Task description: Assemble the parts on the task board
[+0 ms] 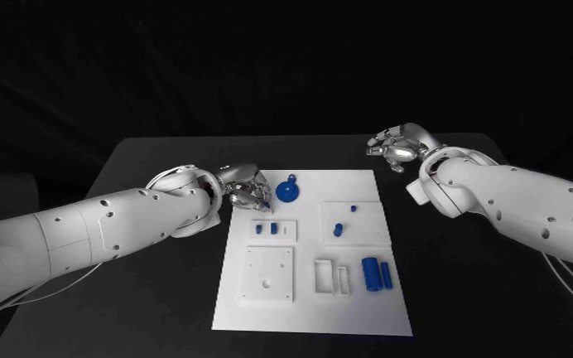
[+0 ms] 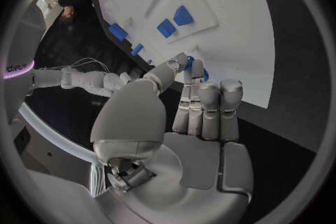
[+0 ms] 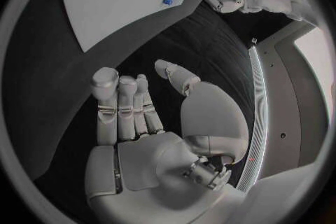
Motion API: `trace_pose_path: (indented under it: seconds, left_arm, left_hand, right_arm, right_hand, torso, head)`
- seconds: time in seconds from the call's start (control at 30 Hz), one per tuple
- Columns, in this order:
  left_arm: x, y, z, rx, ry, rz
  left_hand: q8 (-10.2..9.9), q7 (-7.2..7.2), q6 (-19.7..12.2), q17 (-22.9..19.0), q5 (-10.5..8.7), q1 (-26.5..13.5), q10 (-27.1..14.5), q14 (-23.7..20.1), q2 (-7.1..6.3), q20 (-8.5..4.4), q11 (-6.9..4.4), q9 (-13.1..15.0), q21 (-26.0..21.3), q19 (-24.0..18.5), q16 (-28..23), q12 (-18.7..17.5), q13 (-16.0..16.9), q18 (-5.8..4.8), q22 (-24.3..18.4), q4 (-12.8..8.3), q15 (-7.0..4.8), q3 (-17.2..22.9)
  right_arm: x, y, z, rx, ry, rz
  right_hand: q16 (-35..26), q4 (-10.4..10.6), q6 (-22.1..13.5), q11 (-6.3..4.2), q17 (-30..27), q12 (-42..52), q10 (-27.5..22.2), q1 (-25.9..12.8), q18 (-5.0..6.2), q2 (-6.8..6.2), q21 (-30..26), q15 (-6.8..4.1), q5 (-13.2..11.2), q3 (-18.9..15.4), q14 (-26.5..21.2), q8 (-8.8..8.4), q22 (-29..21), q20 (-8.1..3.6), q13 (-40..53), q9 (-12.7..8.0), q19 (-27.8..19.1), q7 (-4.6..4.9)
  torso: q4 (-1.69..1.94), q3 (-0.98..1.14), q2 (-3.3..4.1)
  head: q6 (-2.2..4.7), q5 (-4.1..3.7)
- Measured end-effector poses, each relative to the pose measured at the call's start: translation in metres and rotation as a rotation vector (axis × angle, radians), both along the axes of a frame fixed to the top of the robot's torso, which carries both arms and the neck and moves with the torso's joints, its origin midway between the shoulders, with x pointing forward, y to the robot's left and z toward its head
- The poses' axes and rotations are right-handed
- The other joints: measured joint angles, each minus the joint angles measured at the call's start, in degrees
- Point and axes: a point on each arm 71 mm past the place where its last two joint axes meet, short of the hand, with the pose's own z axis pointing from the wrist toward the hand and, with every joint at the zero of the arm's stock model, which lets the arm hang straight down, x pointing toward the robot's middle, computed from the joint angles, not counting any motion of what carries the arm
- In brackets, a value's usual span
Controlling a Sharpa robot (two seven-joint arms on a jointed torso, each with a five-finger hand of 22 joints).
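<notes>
Black table (image 1: 143,292) under a dark backdrop, with white board (image 1: 310,304) lying lengthwise at its middle. Judged early in the assembly: most parts loose or barely seated. Round blue part (image 1: 288,189) with a small tab lying flat near the board's far edge, just beside left hand (image 1: 247,190). Two small blue pieces (image 1: 267,228) in a raised block left of centre, two more (image 1: 339,227) on a block to the right, possibly already seated, though hard to tell. Pair of blue cylinders (image 1: 377,274) lying side by side near the right edge, beside two narrow white slots (image 1: 332,277) with nothing blue in them. Large white plate (image 1: 269,273) with holes also bare of blue. Left hand at the board's left edge, fingers drawn together with tips against something blue (image 2: 189,64) in the wrist view; cannot tell whether actually pinched or merely touched. Right hand (image 1: 397,144) off the board past its far right corner, fingers loosely curled, holding nothing (image 3: 140,117). No brand, label or readable writing on the board or parts.
</notes>
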Motion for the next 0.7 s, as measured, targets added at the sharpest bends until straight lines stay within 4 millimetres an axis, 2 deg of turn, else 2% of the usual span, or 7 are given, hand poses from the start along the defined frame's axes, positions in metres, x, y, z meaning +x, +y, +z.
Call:
trace_pose_path:
  seconds: [0.7]
  left_arm:
    - [0.0010, -0.0068, -0.0069, 0.012, 0.021, -0.007]
  left_hand:
    - [0.1, 0.03, 0.0, 0.0, -0.12, 0.0, 0.2, 0.1, 0.00, 0.11, -0.21, -0.1, 0.0, 0.1, 0.0, -0.2, 0.0, 0.01, 0.0, 0.0, -0.12, -0.1]
  right_arm:
    - [-0.0001, 0.0004, 0.0000, 0.000, 0.000, 0.001]
  right_hand:
    - [0.0, 0.0, 0.1, 0.00, -0.1, 0.0, 0.0, 0.0, 0.00, 0.00, 0.0, 0.00, 0.0, 0.0, 0.0, 0.00, 0.0, 0.07, 0.0, 0.0, -0.1, -0.10]
  torso:
    - [-0.02, 0.03, -0.01]
  head:
    - [-0.17, 0.09]
